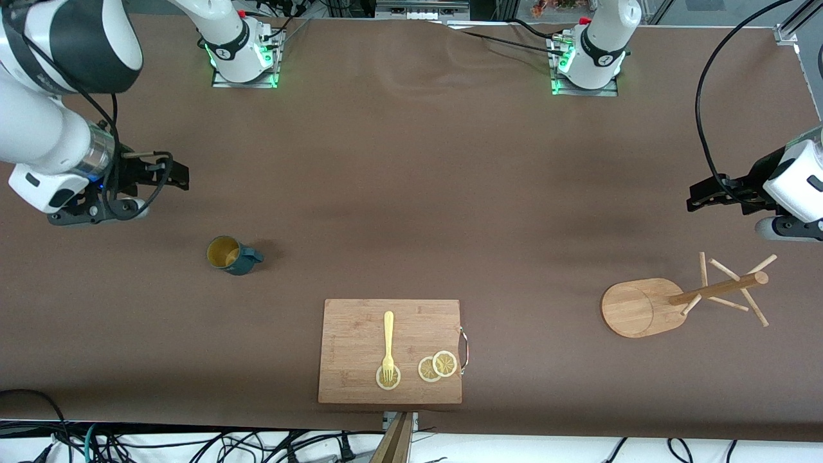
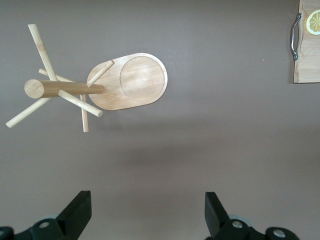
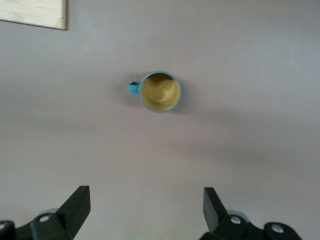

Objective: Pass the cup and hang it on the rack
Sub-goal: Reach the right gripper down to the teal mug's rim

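Nearest the front camera lay a rectangular bamboo cutting board (image 1: 390,351) with a metal handle, carrying a pale yellow fork (image 1: 388,344) and three lemon slices (image 1: 437,366); all of it sat nearer that camera than the cup. A small dark teal mug with a mustard-yellow inside and a stubby side handle, the cup (image 1: 231,255) stood upright and alone on the brown surface (image 1: 411,193), toward the right arm's end, with nothing touching it.

It looked rigid, light and probably ceramic, so breakable if dropped and likely slick on its glaze. Its handle seemed too small to pinch and has to stay free for a peg, so the wall at the rim, one finger inside and one outside, appeared the safer hold.

Farther from the front camera than the cup, above bare cloth, the right end effector (image 1: 168,172) hung with its fingers spread wide and nothing between them; its wrist view looked down into the cup (image 3: 159,92).

Well apart from the cup, toward the left arm's end, stood the rack (image 1: 697,297), a light wooden mug tree with an oval base, central pole and thin angled pegs, all bare. Beside the rack, over open surface, the left end effector (image 1: 707,194) waited, also wide open and empty, its wrist view showing the rack (image 2: 97,87).
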{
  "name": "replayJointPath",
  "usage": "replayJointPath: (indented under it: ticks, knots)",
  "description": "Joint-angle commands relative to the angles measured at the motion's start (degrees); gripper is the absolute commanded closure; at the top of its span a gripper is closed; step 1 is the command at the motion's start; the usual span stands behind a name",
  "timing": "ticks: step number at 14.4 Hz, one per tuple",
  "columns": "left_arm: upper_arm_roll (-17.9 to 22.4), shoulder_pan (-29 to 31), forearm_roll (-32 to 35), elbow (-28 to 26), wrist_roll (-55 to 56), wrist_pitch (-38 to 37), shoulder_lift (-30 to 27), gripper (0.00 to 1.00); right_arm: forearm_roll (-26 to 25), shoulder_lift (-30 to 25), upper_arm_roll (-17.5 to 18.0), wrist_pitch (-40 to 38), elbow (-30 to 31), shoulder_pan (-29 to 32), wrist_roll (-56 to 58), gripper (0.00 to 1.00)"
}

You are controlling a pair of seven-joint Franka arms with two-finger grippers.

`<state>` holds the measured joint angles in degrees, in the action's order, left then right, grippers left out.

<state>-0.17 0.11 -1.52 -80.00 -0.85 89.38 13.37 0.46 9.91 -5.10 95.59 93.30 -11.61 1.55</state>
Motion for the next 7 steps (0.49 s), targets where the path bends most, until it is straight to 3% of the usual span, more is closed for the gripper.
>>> replayJointPath:
  ticks: [1,7]
  knots:
    - [-0.27,0.42,-0.94,2.13,-0.03,-0.87,1.13,0.00,-0.81,-2.70,-1.67,8.01,9.07,-0.17,2.40,0.00]
    - [-0.27,0.51,-0.94,2.13,-0.03,-0.87,1.31,0.00,-0.81,-0.87,-2.19,28.48,22.34,0.27,3.36,0.00]
